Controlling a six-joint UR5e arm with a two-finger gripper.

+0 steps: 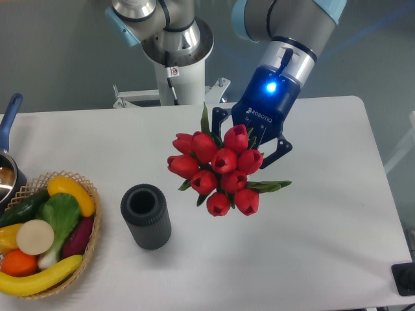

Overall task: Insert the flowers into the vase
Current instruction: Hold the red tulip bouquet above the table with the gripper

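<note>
white table: flowers in pincer, vase upright nearby

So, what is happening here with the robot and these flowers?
The UR5e arm's claw is holding a bunch of red tulips above the white table, with the buds facing the camera. The dark ribbed vase stands upright and empty to the left of the bunch, so the tulips are not inserted yet. A wicker basket of vegetables sits at the far left edge.

Silver-grey arm with light-blue caps, blue-lit dark tool marked ROBOTIQ.
</note>
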